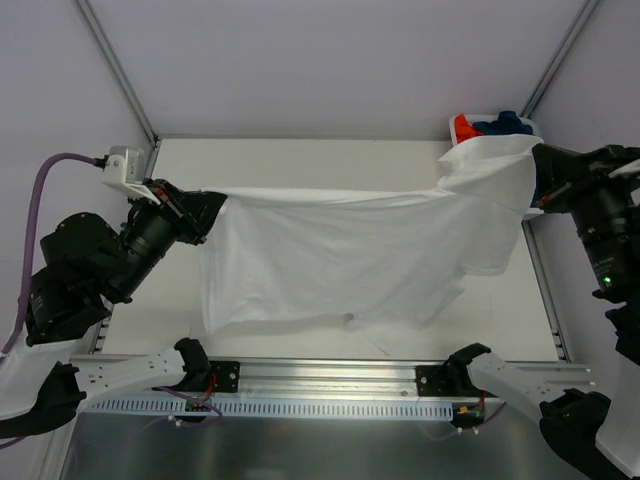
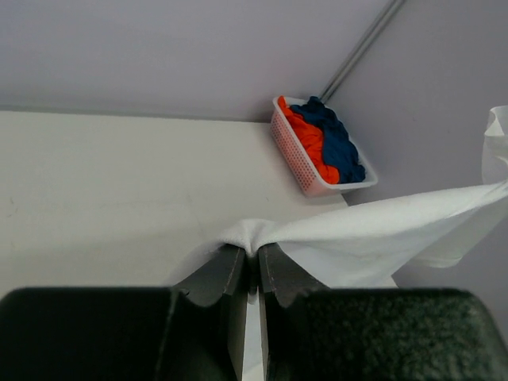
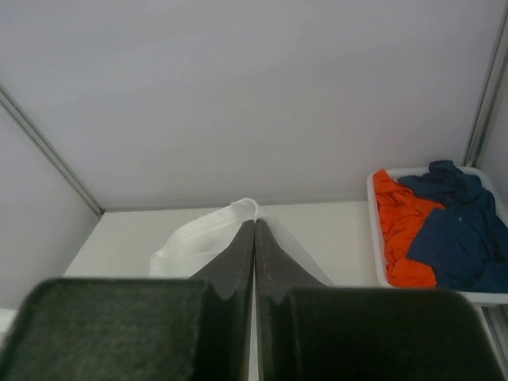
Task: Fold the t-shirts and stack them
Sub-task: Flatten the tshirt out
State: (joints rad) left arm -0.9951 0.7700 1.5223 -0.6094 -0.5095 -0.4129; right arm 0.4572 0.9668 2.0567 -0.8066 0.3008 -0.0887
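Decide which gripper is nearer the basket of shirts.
Right. The right gripper holds the white shirt close beside the basket; the left gripper holds the shirt's other end, far across the table.

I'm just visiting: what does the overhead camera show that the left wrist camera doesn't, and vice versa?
Only overhead: the whole white t-shirt stretched between the left gripper and the right gripper. Only left wrist: a close look at its fingers pinched shut on a fold of cloth, and the mesh side wall of the basket. Both: the white shirt, the table, and the basket holding the orange shirt and the dark blue shirt.
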